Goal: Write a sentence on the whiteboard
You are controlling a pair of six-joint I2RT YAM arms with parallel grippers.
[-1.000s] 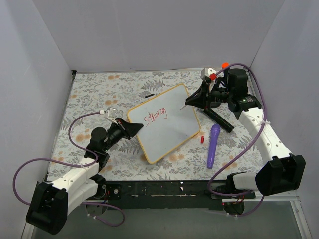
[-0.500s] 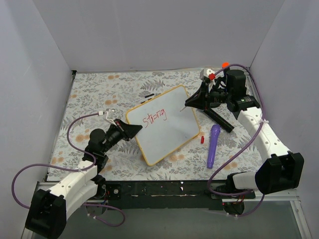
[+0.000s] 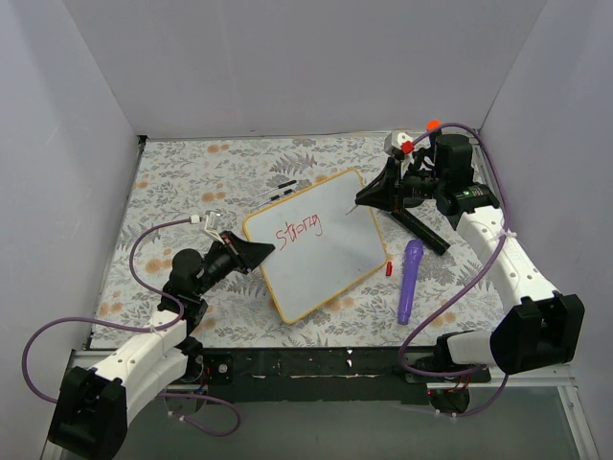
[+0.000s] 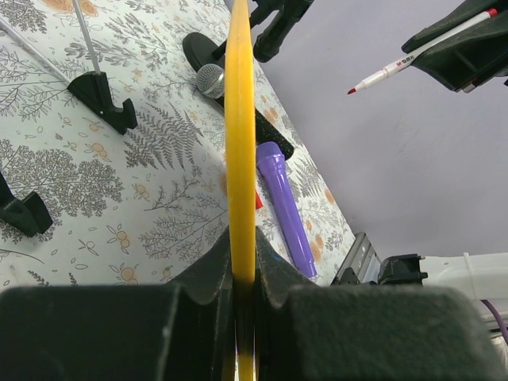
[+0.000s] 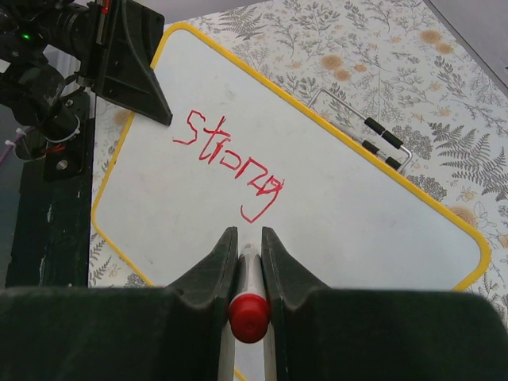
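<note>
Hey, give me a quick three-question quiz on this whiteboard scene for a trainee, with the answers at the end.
1. True or false: the left hand is clamped on the yellow edge of the whiteboard.
2. Which red word is written on the board? A) Strong B) Heart C) Always
3. Fill in: the right hand is shut on a ____.
Key: 1 true; 2 A; 3 marker.
</note>
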